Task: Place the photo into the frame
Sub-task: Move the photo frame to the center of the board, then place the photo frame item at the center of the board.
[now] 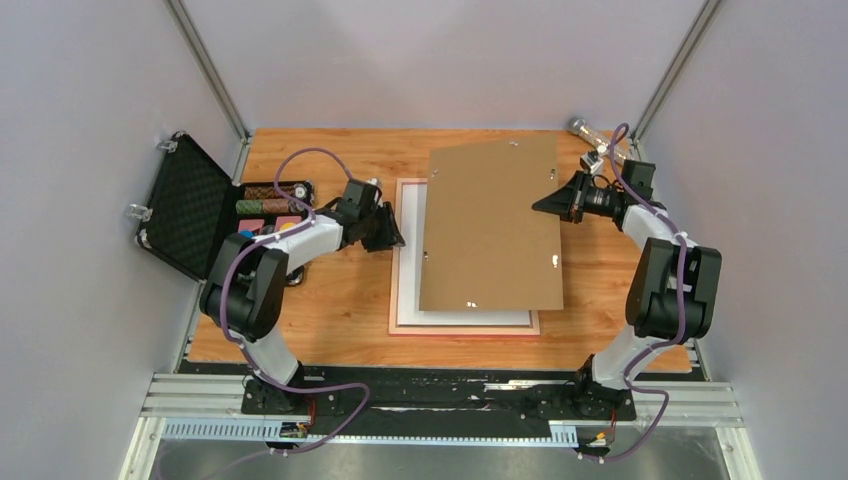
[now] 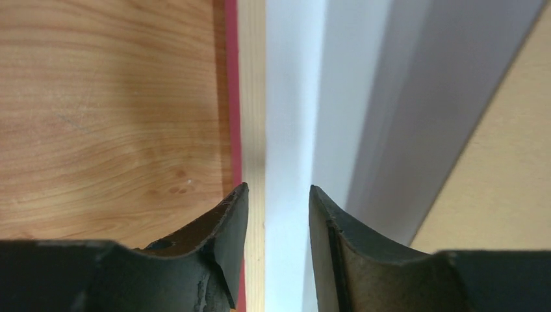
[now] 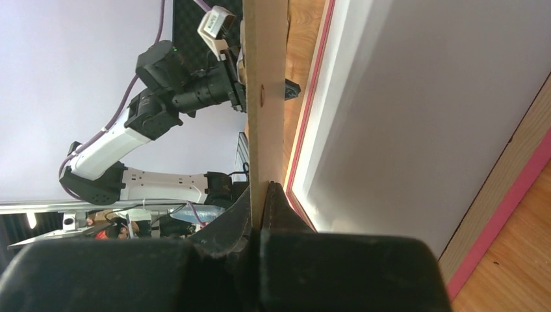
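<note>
The frame (image 1: 465, 329) lies flat mid-table, pink at its outer edge with paler rails. Inside it lies the photo (image 1: 410, 270), of which only plain white shows. My left gripper (image 1: 395, 238) hangs open over the frame's left side. In the left wrist view its fingers straddle the pale rail (image 2: 251, 97) and the photo's white edge (image 2: 292, 97), gripping nothing. My right gripper (image 1: 545, 205) is shut on the right edge of a brown backing board (image 1: 490, 225), held tilted above the frame and covering most of it. The right wrist view shows the board (image 3: 266, 97) edge-on between shut jaws.
An open black case (image 1: 190, 205) holding small items stands at the table's left edge, close behind the left arm. A clear object (image 1: 590, 130) lies at the back right corner. Grey walls enclose the table on three sides.
</note>
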`<state>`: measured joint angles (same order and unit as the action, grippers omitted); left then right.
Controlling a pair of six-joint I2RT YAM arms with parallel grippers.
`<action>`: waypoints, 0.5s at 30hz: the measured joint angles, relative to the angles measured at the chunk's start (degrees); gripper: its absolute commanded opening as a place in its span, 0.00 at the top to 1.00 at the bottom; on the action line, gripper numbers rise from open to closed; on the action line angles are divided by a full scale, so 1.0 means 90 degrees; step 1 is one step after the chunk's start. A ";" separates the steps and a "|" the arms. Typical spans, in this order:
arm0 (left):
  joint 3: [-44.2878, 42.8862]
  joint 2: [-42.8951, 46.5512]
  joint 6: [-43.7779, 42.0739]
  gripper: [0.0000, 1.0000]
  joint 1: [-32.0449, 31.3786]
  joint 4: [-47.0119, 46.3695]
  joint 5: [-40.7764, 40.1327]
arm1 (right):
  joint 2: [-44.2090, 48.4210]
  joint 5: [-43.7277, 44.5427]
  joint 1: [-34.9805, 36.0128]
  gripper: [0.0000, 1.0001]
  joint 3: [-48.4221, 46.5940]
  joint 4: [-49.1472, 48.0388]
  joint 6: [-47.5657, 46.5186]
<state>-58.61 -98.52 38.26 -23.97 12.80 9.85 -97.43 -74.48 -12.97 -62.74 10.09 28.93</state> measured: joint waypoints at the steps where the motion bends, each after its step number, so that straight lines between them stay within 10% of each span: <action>1: 0.0000 0.0066 0.0012 0.42 0.0002 -0.0058 0.0019 | 0.0000 0.0017 0.0019 1.00 0.0000 -0.0015 0.0007; 15: -0.0002 0.0384 -0.0131 0.13 0.0109 -0.0216 -0.0046 | -0.0078 0.0109 0.0410 1.00 0.0066 -0.0525 0.0236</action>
<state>-58.63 -95.07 37.08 -22.98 10.85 9.43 -98.13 -73.49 -9.28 -62.15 5.37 31.05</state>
